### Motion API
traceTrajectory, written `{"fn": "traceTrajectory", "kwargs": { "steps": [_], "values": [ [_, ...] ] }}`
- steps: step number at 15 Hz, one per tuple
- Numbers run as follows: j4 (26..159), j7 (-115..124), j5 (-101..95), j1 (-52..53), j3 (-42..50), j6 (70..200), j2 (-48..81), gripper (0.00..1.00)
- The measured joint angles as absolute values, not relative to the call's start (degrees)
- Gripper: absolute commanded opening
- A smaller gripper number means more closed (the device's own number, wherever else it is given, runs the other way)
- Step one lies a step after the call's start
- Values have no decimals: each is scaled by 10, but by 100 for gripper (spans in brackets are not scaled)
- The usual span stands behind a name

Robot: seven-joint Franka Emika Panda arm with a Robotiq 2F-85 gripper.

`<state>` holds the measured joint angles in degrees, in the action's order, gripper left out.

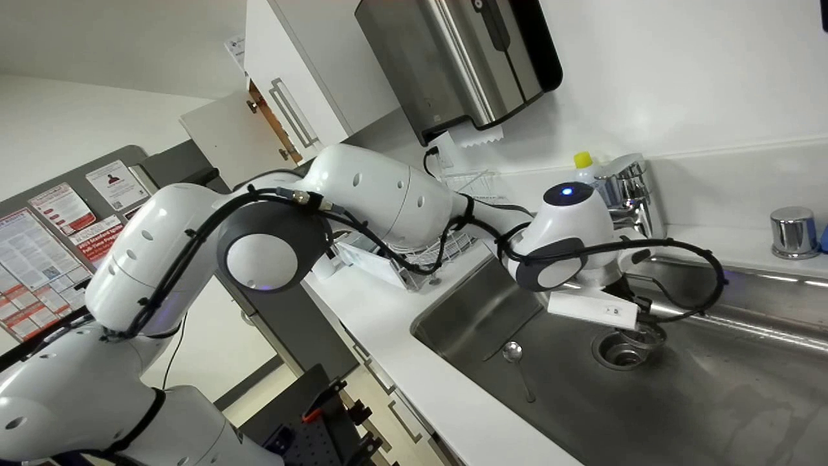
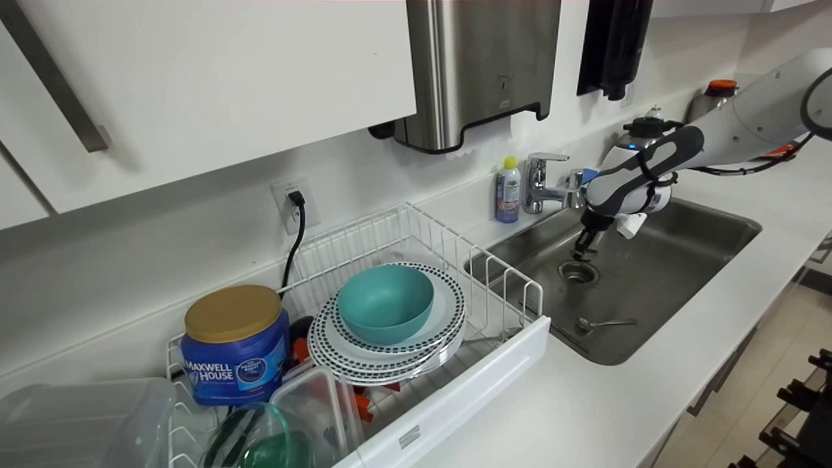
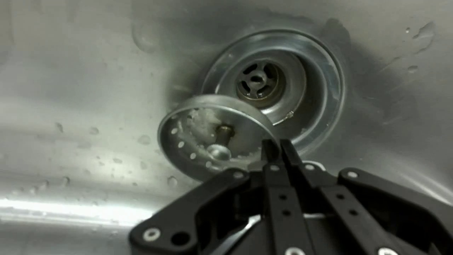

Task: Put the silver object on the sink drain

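Note:
The silver object is a round sink strainer [image 3: 240, 136] with holes and a centre knob. My gripper [image 3: 280, 150] is shut on its rim; the fingers stand on either side of the thin wall. The strainer is tilted, its inside facing the wrist camera. The open drain [image 3: 332, 92] lies below, and the strainer covers part of its edge in the wrist view. In an exterior view the strainer [image 1: 649, 335] hangs beside and above the drain [image 1: 605, 358]. In an exterior view the gripper [image 2: 583, 247] is just above the drain's back edge [image 2: 578, 273].
A spoon [image 1: 512, 352] lies in the sink [image 1: 582, 414]. The faucet [image 2: 536, 185] and a yellow-capped spray bottle [image 2: 508, 192] stand behind the sink, close to the arm. A dish rack [image 2: 494, 370] with plates and a teal bowl [image 2: 387, 305] stands beside the sink.

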<state>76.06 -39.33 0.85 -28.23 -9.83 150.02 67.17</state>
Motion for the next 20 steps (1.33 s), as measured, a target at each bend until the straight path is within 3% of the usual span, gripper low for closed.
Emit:
{"fn": "traceTrajectory", "kwargs": {
  "steps": [8, 20],
  "values": [
    [815, -394, -60, -223, -66, 1657, 672, 1],
    [927, -391, -97, -230, -71, 1734, 639, 1]
  ]
}}
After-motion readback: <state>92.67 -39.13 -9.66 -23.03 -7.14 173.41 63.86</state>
